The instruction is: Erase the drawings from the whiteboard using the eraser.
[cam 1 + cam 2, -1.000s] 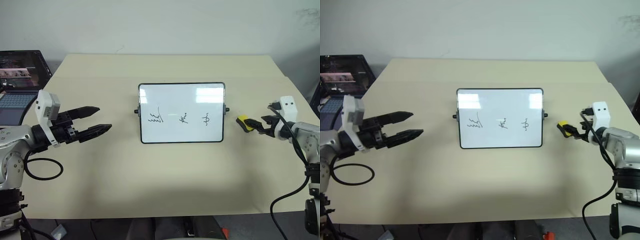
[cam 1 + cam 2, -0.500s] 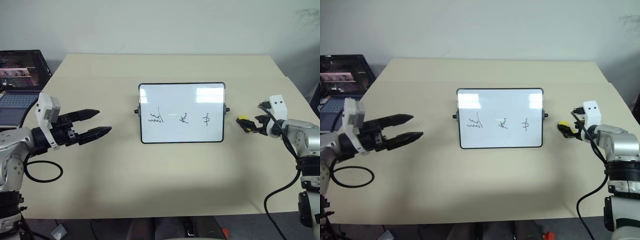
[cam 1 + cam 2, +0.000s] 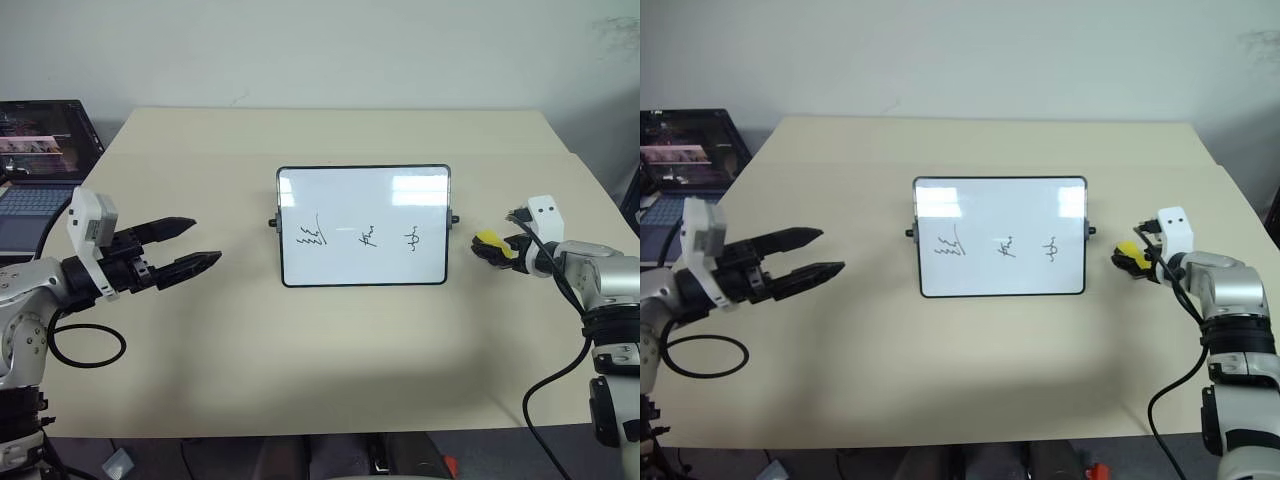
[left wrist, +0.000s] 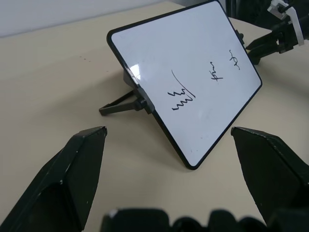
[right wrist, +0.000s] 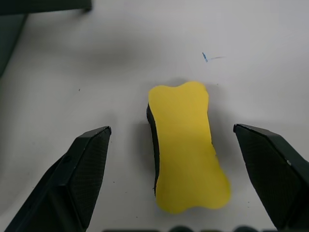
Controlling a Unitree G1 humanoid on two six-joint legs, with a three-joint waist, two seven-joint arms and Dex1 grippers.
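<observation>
Item count — table and surroundings

One whiteboard stood on one table, bearing three drawings; one eraser lay beside it — two grippers, left and right, and one laptop were present.

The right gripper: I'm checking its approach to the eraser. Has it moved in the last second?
Yes. The right gripper has edged in toward the whiteboard, its open fingers now straddling the eraser on the table.

Glossy whiteboard; matt table
</observation>
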